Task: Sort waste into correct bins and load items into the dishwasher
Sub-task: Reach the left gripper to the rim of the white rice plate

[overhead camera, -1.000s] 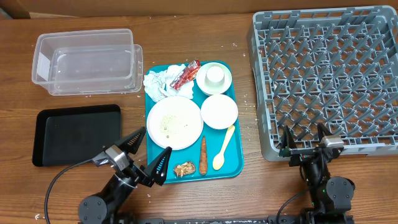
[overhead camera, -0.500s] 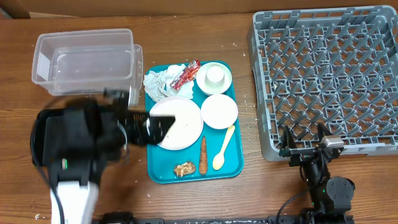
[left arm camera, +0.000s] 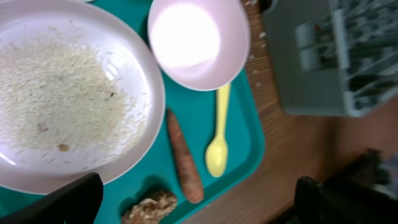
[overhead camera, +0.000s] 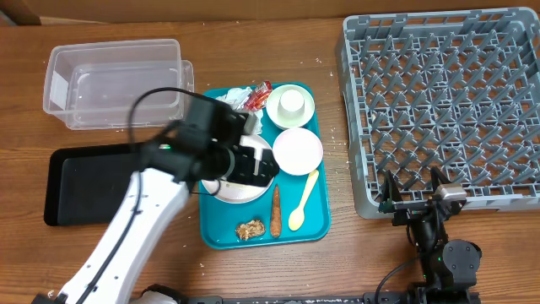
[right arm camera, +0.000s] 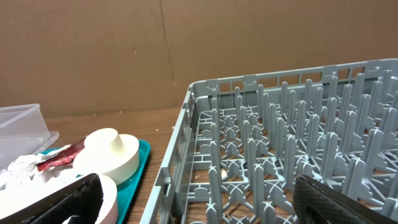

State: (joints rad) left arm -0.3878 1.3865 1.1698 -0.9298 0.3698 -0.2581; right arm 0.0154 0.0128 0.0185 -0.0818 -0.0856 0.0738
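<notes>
My left gripper [overhead camera: 251, 165] hangs open over the pale plate [overhead camera: 221, 192] on the teal tray and holds nothing. In the left wrist view, rice crumbs [left arm camera: 56, 87] cover the plate [left arm camera: 124, 56]. Beside it lie a whitish bowl [left arm camera: 199, 40], the yellow spoon [left arm camera: 219, 143], the carrot stick [left arm camera: 183, 155] and the brown chunk [left arm camera: 149, 208], between my spread fingers. The napkin [overhead camera: 221, 103], red wrapper [overhead camera: 261, 89] and a cup in a bowl [overhead camera: 291, 104] sit at the tray's far end. My right gripper [overhead camera: 413, 189] stands open and empty at the near edge of the grey dishwasher rack [overhead camera: 447, 93].
The clear tub [overhead camera: 118, 83] stands at the back left, with the black tray [overhead camera: 84, 181] in front of it. The teal tray [overhead camera: 314, 226] lies between them and the rack. My left arm crosses above the black tray's right end.
My left arm has moved down and across from the black tray's right end to above the plate. The right arm has not moved.
</notes>
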